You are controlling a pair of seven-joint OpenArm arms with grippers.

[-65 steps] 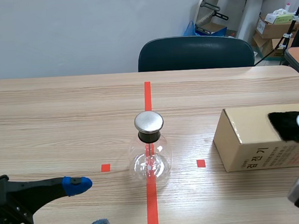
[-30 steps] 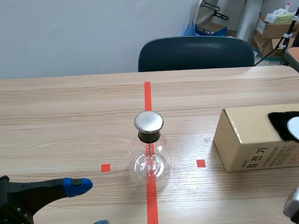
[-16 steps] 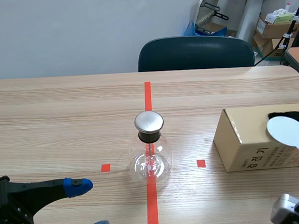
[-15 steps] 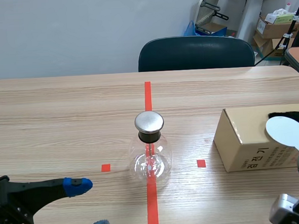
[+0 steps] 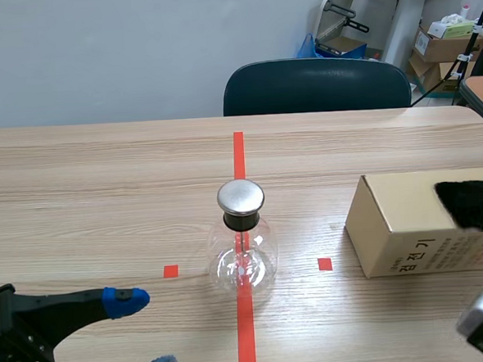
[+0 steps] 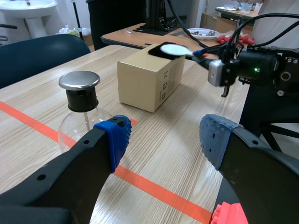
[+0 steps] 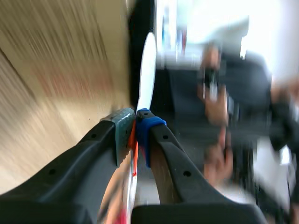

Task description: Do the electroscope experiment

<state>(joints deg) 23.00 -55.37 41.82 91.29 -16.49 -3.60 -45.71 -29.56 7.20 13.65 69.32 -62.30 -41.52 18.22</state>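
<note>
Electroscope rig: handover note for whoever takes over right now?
Left tool: open, holds nothing, low and short of the flask.
Right tool: shut on the disc by its handle; disc over the black fur on the box.
Flask stands on the centre tape, metal cap on.
Done: disc in hand, at the fur.
Left: probably rub it on the fur, then bring it to the cap and watch inside the flask.

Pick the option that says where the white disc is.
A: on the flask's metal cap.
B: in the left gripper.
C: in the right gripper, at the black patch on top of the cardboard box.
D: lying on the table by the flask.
C: the right gripper is shut on its handle, with the white disc at the black patch on the cardboard box.
</note>
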